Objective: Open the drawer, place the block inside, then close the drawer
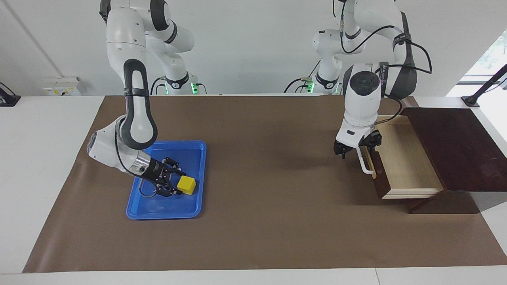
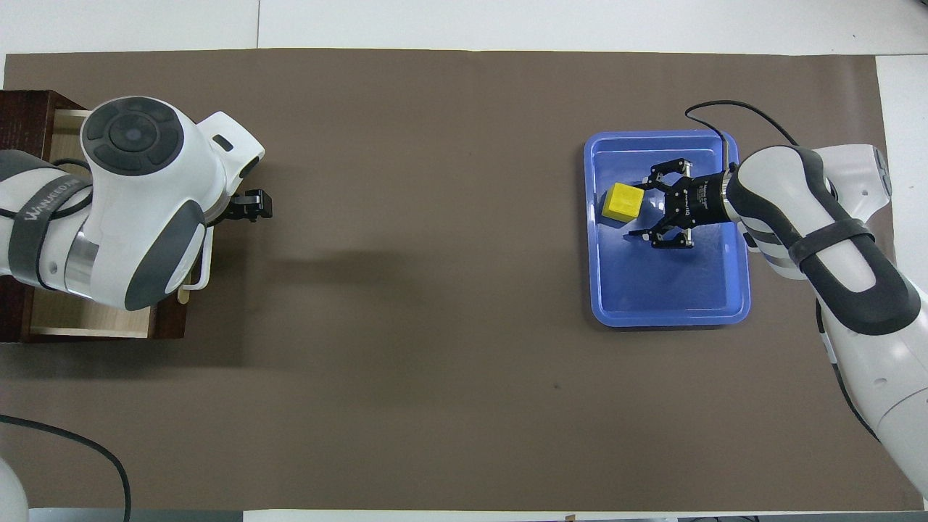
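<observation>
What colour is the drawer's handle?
White: the bar handle on the open drawer shows best in the facing view.

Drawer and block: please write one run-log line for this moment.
drawer: open, empty | block: in tray | right hand: at block | left hand: above handle

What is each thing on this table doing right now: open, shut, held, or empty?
drawer: pulled open, nothing visible inside.
block: lying in the blue tray, not lifted.
right gripper: low in the tray, fingers open beside the block.
left gripper: open, raised above the drawer's white handle, holding nothing.
</observation>
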